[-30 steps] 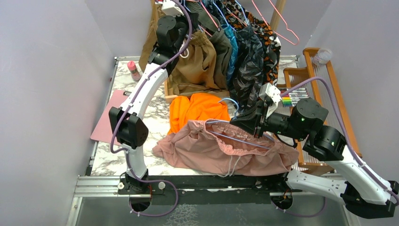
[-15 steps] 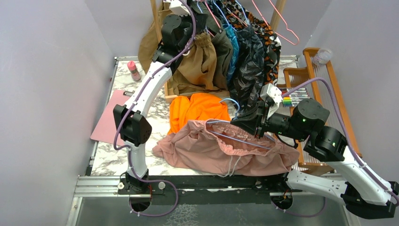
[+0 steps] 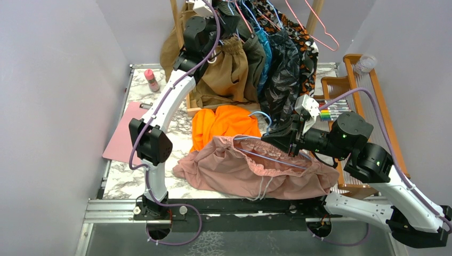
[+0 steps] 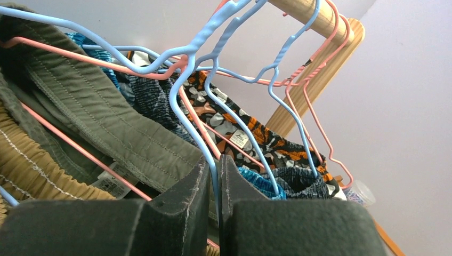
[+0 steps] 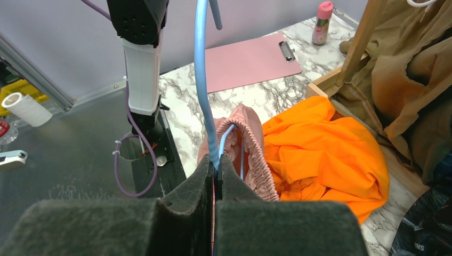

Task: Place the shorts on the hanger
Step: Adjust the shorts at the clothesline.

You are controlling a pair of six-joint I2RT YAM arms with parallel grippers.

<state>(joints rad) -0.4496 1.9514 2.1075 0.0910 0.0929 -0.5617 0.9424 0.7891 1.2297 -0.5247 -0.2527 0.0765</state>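
Far left on the marble desk (image 3: pixel 120 181) we've got a pink clipboard (image 3: pixel 121 136) with a little pink bottle (image 3: pixel 152 80) behind it. The left arm reaches way up to the wooden rail (image 4: pixel 314 16) at the back. Its left gripper (image 4: pixel 214 178) is clenched on the wire of a second blue hanger (image 4: pixel 209 31) that's hooked over that rail, in among the hung clothes like the brown shorts (image 3: pixel 224 69). Below those, the orange shorts (image 3: pixel 224 122) lie crumpled on the desk. The shorts (image 3: pixel 234 170), the dusty pink ones, hang in the air just in front of the orange pair, above the near edge of the desk between the two arm bases. The waistband gapes open and the white drawstring (image 3: pixel 262 186) trails toward the near edge. The hanger (image 5: pixel 201 80) sits partly inside that waistband, one thin arm running across the opening. The right gripper (image 5: pixel 214 170) is pinched tight on the hanger's wire just above the gathered elastic. Further right we see coloured markers (image 3: pixel 333 113) by a wooden frame (image 3: pixel 354 57)
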